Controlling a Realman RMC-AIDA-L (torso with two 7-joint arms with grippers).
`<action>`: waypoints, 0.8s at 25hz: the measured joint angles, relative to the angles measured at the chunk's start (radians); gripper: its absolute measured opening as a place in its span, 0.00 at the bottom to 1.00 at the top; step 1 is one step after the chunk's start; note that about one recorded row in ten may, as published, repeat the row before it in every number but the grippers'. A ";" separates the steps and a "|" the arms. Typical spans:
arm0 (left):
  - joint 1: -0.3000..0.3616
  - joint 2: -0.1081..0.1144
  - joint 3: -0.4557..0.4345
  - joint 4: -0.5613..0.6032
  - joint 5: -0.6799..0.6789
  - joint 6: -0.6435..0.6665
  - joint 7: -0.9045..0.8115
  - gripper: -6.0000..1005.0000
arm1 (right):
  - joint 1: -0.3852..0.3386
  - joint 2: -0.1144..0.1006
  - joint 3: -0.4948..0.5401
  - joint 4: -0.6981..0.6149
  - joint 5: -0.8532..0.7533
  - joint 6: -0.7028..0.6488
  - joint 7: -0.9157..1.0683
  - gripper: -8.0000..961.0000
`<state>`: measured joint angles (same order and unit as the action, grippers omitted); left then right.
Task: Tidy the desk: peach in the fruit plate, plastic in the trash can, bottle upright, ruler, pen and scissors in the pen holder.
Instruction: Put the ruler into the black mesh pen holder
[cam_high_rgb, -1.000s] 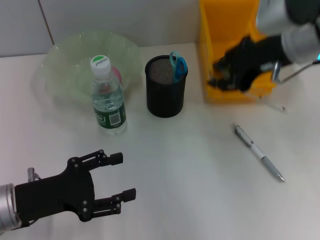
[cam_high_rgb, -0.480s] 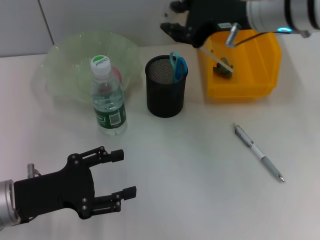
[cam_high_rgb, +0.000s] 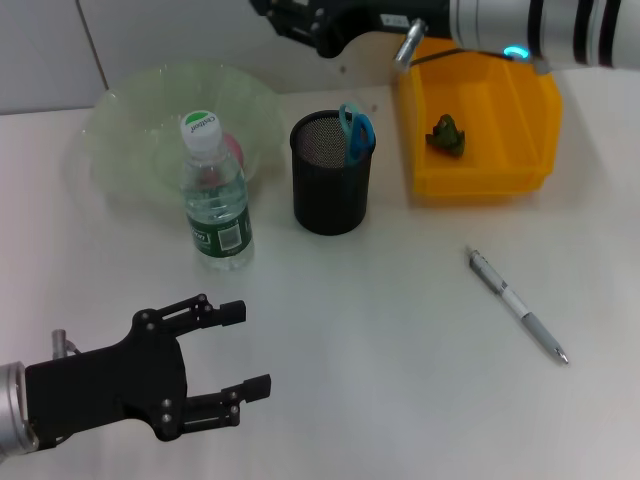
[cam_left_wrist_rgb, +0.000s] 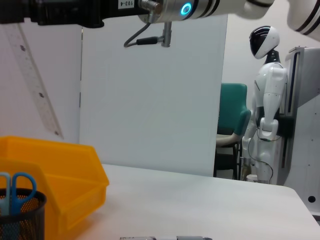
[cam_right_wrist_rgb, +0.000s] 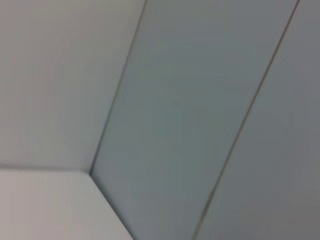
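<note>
Along the desk's (cam_high_rgb: 380, 330) far edge the fruit plate (cam_high_rgb: 130, 120), bottle (cam_high_rgb: 216, 195), pen holder (cam_high_rgb: 330, 175) and yellow bin (cam_high_rgb: 480, 120) stand close together, leaving only narrow gaps. The middle and near-right stretch lies open apart from the pen (cam_high_rgb: 518, 305) toward the right edge. The left gripper (cam_high_rgb: 235, 370) fills the near-left corner.

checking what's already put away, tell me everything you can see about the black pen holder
The pen holder is a black round cup that looks like wire mesh, standing upright on the white desk with its mouth open to the head camera. It sits between the water bottle and the yellow bin, touching neither. Blue-handled scissors stand in it, handles up against the rim on the bin's side. The rest of the inside looks dark; nothing else shows. The pen lies out on the desk.
</note>
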<state>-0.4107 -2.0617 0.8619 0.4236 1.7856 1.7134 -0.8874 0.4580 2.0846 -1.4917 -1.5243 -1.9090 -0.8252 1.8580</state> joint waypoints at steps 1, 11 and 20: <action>0.002 0.000 0.000 0.000 0.000 0.000 0.001 0.80 | -0.002 0.000 0.000 0.023 0.044 0.006 -0.040 0.40; 0.013 0.002 0.000 0.000 0.001 0.000 0.004 0.80 | -0.029 0.001 -0.001 0.247 0.481 0.010 -0.515 0.40; 0.013 0.003 0.000 0.000 0.003 0.000 -0.005 0.80 | -0.038 0.002 -0.026 0.382 0.690 0.007 -0.784 0.40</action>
<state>-0.3972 -2.0585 0.8620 0.4233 1.7889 1.7131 -0.8921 0.4198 2.0865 -1.5179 -1.1425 -1.2187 -0.8185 1.0744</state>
